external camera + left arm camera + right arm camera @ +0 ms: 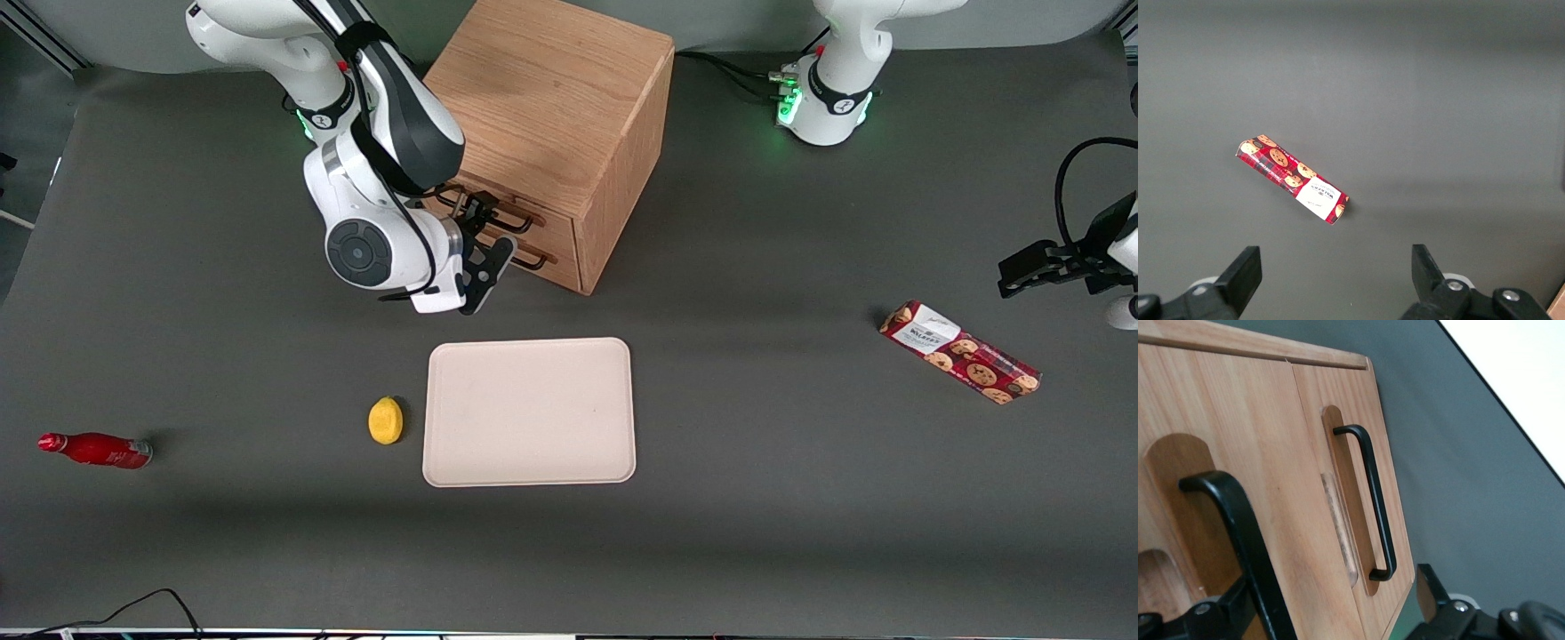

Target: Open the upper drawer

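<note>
The hand (pixel 476 233) sits against the cabinet (pixel 551 116) front, its fingers (pixel 1225 607) spread wide and straddling the upper drawer's handle (pixel 1238 527), holding nothing. That placement likely prepares a clamp and pull. The upper drawer (pixel 1218 453) appears shut, flush above the bottom drawer (pixel 1338 407). A tray (pixel 529 411) lies on the table (pixel 756 498), nearer the front camera.

Right arm (pixel 373 178): glossy white shells with a dark grey-black cover on the forearm, a round dark grey joint cap, and black cables strapped along the links. A green light glows at its base. Gripper (pixel 484 253): black, with slim black fingers (pixel 1238 607) fixed by small silver screws.
</note>
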